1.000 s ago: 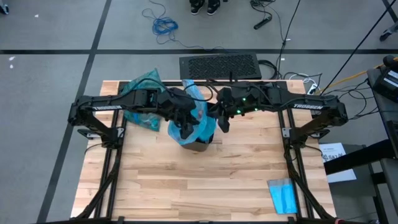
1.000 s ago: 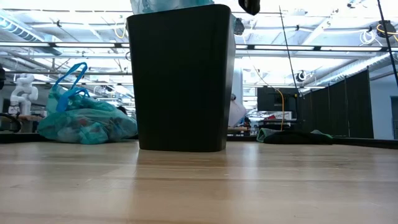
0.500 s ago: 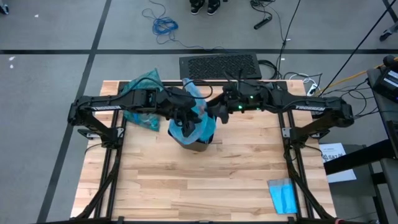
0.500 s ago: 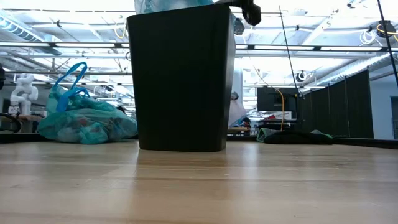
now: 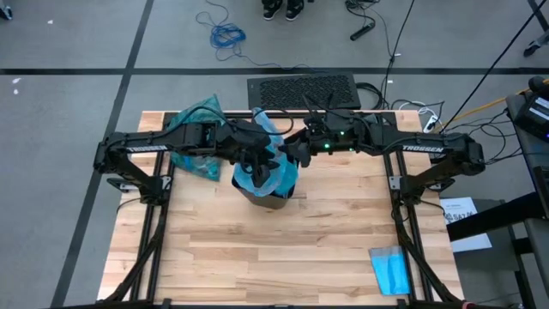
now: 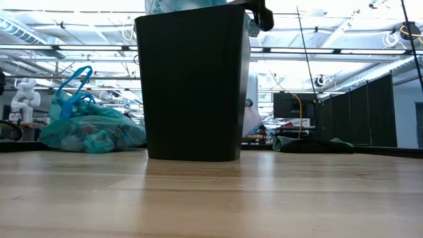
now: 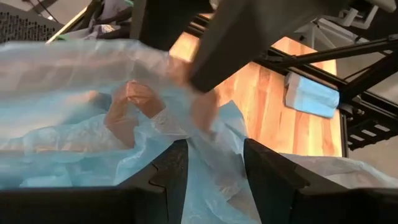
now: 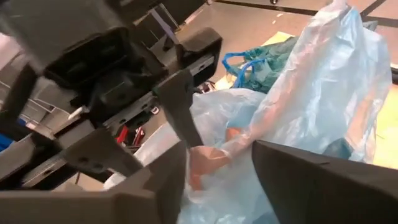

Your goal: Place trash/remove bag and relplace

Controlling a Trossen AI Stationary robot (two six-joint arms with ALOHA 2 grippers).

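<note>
A black bin point(image 6: 192, 86) stands on the wooden table point(image 5: 283, 249), toward its far side. The sky-blue bag point(image 5: 273, 174) is bunched over its mouth. My left gripper point(image 7: 214, 168) is over the bin's left rim, open, with bag film point(image 7: 211, 155) between its fingers. My right gripper point(image 8: 217, 180) is at the bin's right rim point(image 6: 246, 6), also open, bag film in front of it. The full dark teal bag point(image 6: 89, 129), tied at its top, rests on the table to the bin's left. The trash itself is not to be made out. My left gripper stands open astride loose film of the sky-blue bag point(image 7: 219, 186), coming slanting down from the table's left. Whether a finger touches the film I cannot tell. My right gripper is open at the bag's right side point(image 8: 224, 149), and touch cannot be told there either.
A folded blue cloth point(image 5: 390, 270) lies at the table's near right corner. A dark keyboard-like mat point(image 5: 302, 90) sits just past the far edge, with cables on the floor behind it. Bare wood stretches in front of the bin.
My right gripper has moved a little toward the table's far side. In the low view it now reaches the bin's right rim, and it has tipped toward level. The bin and the teal bag have stayed put.
</note>
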